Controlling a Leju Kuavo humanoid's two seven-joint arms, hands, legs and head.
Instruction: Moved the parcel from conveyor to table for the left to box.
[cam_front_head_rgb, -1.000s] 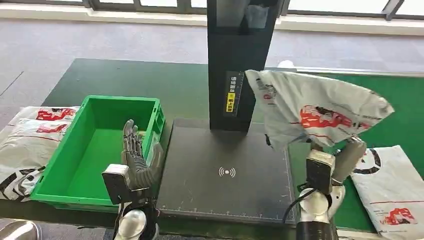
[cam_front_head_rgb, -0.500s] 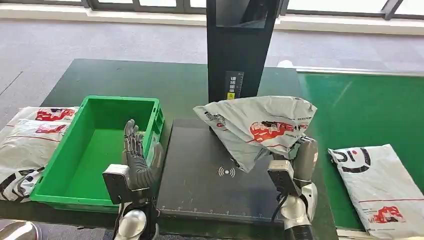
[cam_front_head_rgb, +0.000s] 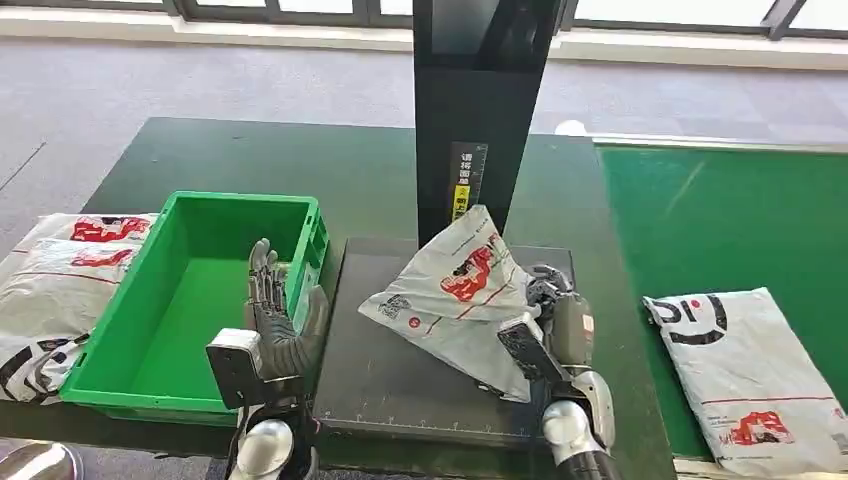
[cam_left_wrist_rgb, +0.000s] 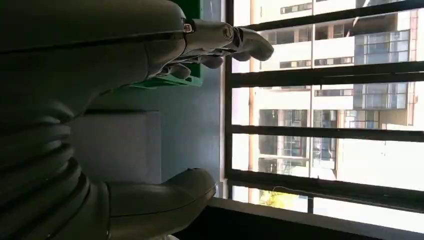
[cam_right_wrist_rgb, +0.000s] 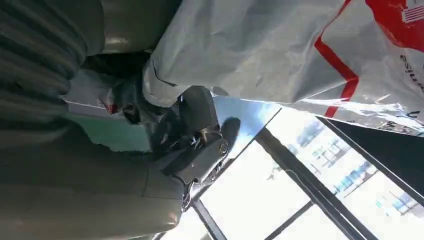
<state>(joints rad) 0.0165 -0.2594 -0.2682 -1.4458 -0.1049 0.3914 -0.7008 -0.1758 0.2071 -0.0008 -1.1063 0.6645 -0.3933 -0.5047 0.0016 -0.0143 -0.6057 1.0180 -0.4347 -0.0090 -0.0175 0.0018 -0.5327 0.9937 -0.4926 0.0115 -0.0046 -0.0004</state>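
Note:
A white plastic parcel (cam_front_head_rgb: 450, 300) with red print lies tilted on the black scanner pad (cam_front_head_rgb: 400, 385) in the head view. My right hand (cam_front_head_rgb: 548, 318) is letting go of its right edge, fingers opening from the crumpled plastic; the right wrist view shows the parcel (cam_right_wrist_rgb: 280, 50) against the fingers (cam_right_wrist_rgb: 190, 135). My left hand (cam_front_head_rgb: 270, 310) stands upright with fingers spread over the right rim of the green crate (cam_front_head_rgb: 150, 370), holding nothing. In the left wrist view the left hand (cam_left_wrist_rgb: 215, 45) has its fingers apart.
A black post (cam_front_head_rgb: 480, 110) rises behind the pad. Another white parcel (cam_front_head_rgb: 750, 370) lies on the green conveyor (cam_front_head_rgb: 720, 220) at right. More parcels (cam_front_head_rgb: 50, 280) are heaped left of the crate. The dark table (cam_front_head_rgb: 250, 160) extends behind.
My right hand has carried the parcel from above the conveyor leftward and down onto the scanner pad. The parcel on the conveyor has shifted left. The left hand has stayed still.

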